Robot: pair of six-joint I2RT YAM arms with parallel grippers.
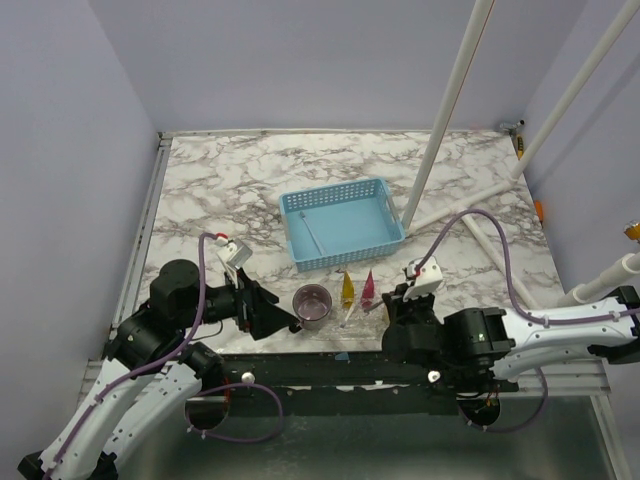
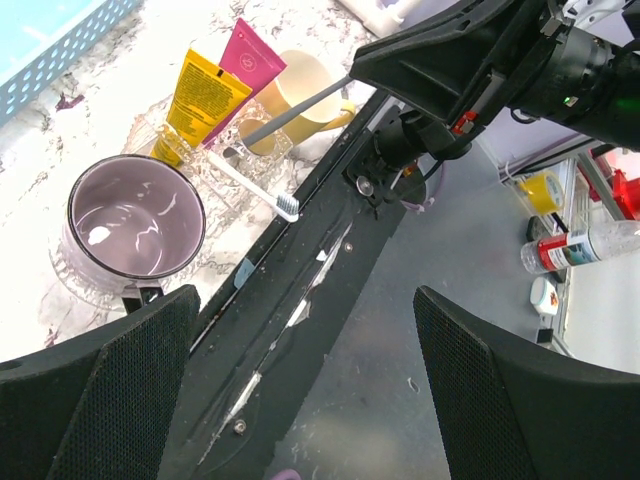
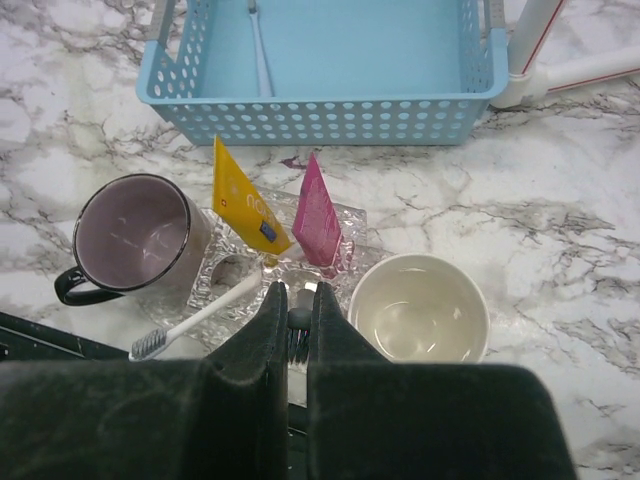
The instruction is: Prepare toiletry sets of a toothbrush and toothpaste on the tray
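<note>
A yellow tube [image 3: 245,205] and a pink tube [image 3: 318,215] stand tip-down in a clear glass tray [image 3: 352,222] between a purple mug [image 3: 130,235] and a cream mug [image 3: 420,310]. A white toothbrush [image 3: 200,315] leans in the tray, bristles toward the near edge. My right gripper [image 3: 293,290] is shut on the bristle end of a grey toothbrush [image 2: 295,108], whose handle points at the tray just short of the pink tube. My left gripper [image 2: 305,400] is open and empty, over the table's near edge beside the purple mug [image 2: 135,215].
A blue basket [image 1: 340,222] behind the tray holds another toothbrush [image 3: 260,50]. White pipes [image 1: 450,110] rise at the right of the basket. The black rail [image 2: 290,300] runs along the near table edge.
</note>
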